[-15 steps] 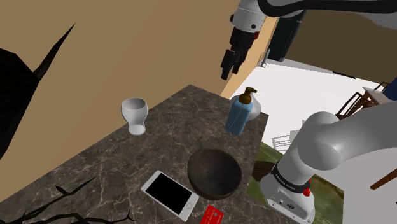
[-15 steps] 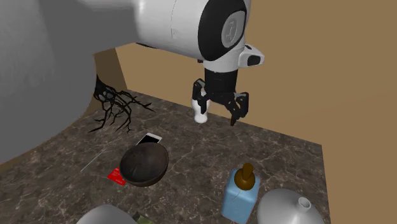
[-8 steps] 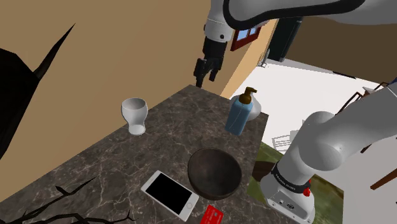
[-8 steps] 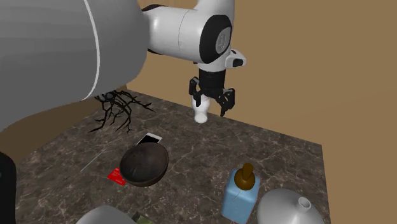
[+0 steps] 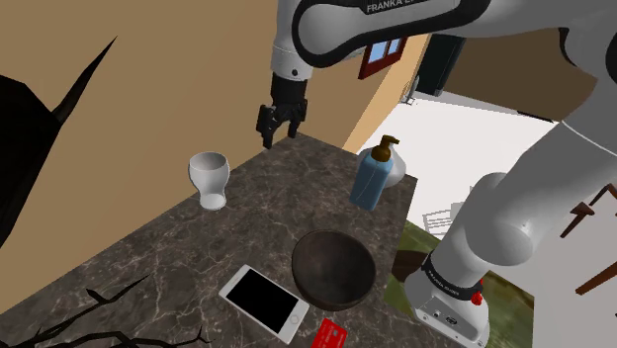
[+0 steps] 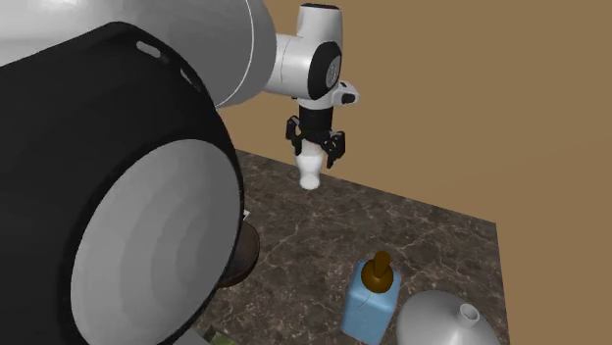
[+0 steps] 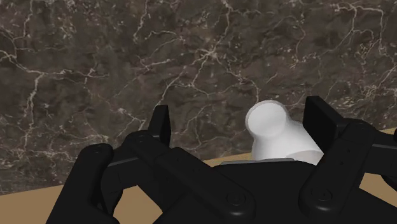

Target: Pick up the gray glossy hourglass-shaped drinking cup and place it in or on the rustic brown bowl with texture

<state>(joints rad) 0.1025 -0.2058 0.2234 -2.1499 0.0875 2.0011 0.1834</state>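
The black gripper (image 5: 280, 127) hangs in the air above the far side of the counter. Its two fingers (image 7: 160, 124) stand well apart and hold nothing. Seen along the hand in the wrist view, the cup (image 7: 275, 132) shows between the fingers, closer to one than to the other, and neither touches it.

The cup is pale, almost white, and pinched in at the waist. It stands upright on the dark, white-veined marble counter (image 5: 178, 262), near the far edge. In the shoulder view it sits lower than the gripper and off to its left, apart from it. In the second exterior view the gripper overlaps the cup's top.

Well apart from the cup, on the near side of the counter, rests the dark brown bowl (image 5: 333, 267). A white phone (image 5: 262, 300) with a black screen lies flat just beside it, on the shoulder view's left. A small red card (image 5: 330, 336) lies just beside the phone, at the picture's bottom edge. Beyond the bowl a blue soap bottle (image 5: 374, 178) with a brown pump stands upright by the counter's right-hand edge.
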